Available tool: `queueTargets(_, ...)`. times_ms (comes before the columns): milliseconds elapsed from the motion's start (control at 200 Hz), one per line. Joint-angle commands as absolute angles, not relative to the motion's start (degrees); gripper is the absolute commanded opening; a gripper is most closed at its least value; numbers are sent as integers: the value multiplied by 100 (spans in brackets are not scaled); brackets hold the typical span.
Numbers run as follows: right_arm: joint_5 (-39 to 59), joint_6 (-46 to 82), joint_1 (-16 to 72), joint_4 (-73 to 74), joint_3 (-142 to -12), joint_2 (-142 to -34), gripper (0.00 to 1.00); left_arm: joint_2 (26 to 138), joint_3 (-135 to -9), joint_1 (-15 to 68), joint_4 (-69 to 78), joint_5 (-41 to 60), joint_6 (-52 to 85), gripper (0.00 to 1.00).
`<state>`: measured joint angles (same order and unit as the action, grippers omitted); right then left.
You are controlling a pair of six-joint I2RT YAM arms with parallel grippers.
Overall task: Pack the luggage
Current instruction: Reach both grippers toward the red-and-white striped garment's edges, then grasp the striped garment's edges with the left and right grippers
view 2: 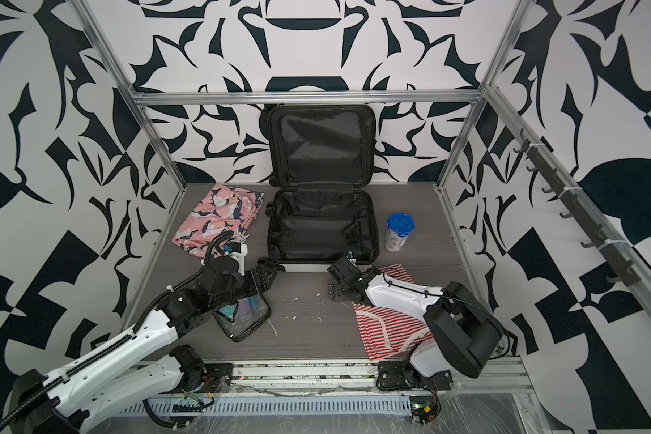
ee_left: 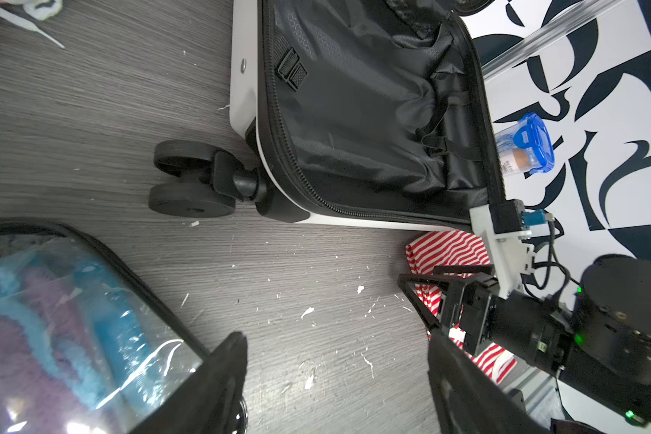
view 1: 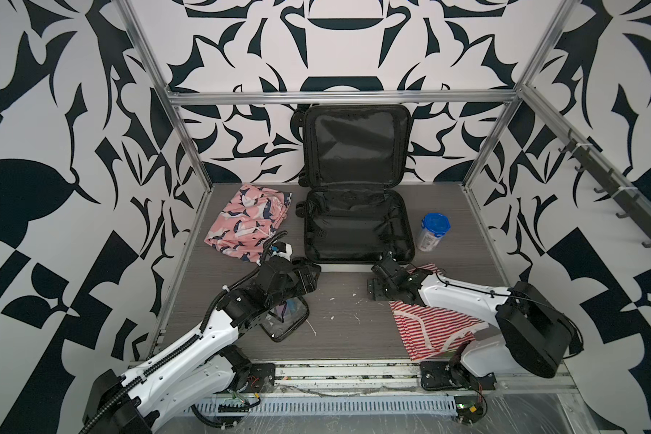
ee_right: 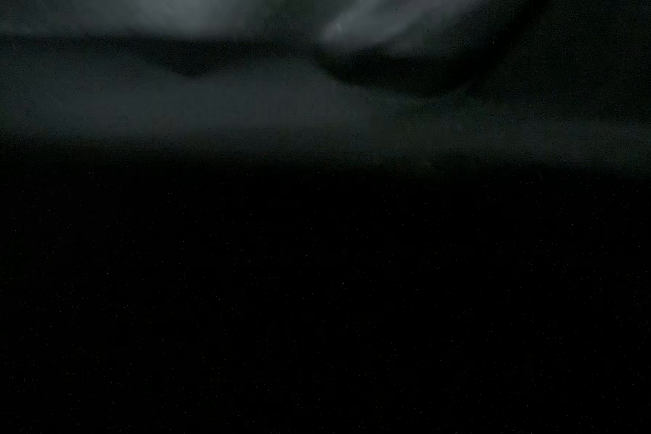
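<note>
- The luggage (view 1: 354,229) lies open at the back middle of the table (view 1: 346,319). Its base is flat on the surface and its lid stands upright against the patterned back wall.
- Black lining shows across the whole base, and the white shell shows along the front edge facing me.
- My left claw (ee_left: 335,338) hangs well above the table just in front of the luggage's front left corner. Its fingers (ee_left: 230,360) are spread wide with only bare tabletop between them.
- In my left wrist view, the black double wheel (ee_left: 188,184) on that corner lies ahead of the claw, clear of the fingers.
- A clear pouch with black trim (view 1: 284,327) lies on the table under my left forearm, beside the claw and not gripped. Blue and purple things show through it.
- My right claw (view 1: 373,282) is near the luggage's front right corner, just off the near edge of a red and white striped garment (view 1: 429,323). Its fingers stand well apart and hold nothing.
- The striped garment lies flat at the front right, partly under my right arm.
- A pink cloth with a whale print (view 1: 247,221) lies crumpled left of the luggage, apart from it.
- A jar with a blue lid (view 1: 433,231) stands upright to the right of the luggage.
- My right wrist view is almost fully dark, and I can make out nothing in it.
</note>
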<state>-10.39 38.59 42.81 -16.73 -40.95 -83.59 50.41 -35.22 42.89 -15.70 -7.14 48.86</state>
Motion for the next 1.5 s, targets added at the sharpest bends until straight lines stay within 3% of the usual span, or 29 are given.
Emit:
queueTargets(0, -699, 3696, 4393, -1403, -4252, -8572, 89, 5029, -3433, 4302, -1575, -826, 4964, 78)
queueTargets(435, -770, 3839, 4948, -1235, -4071, -8846, 87, 5016, -3474, 4307, -1674, -906, 4983, 78)
queueTargets(840, -1612, 4039, 5002, -2208, -4047, -7238, 88, 5006, -3545, 4304, -1714, -885, 4904, 78)
queueTargets(1105, -1861, 4421, 5001, -2707, -3608, -7009, 71, 5073, -3471, 4307, -1561, -737, 4961, 76)
queueTargets(1185, -1897, 4555, 5005, -2698, -3494, -7078, 72, 5147, -3480, 4307, -1530, -675, 4975, 76)
queueTargets(1325, -2001, 4680, 5009, -2665, -3393, -7268, 81, 5203, -3465, 4310, -1477, -597, 4998, 76)
queueTargets(1495, -2091, 4674, 5001, -2562, -3386, -7558, 82, 5172, -3423, 4315, -1450, -580, 5040, 75)
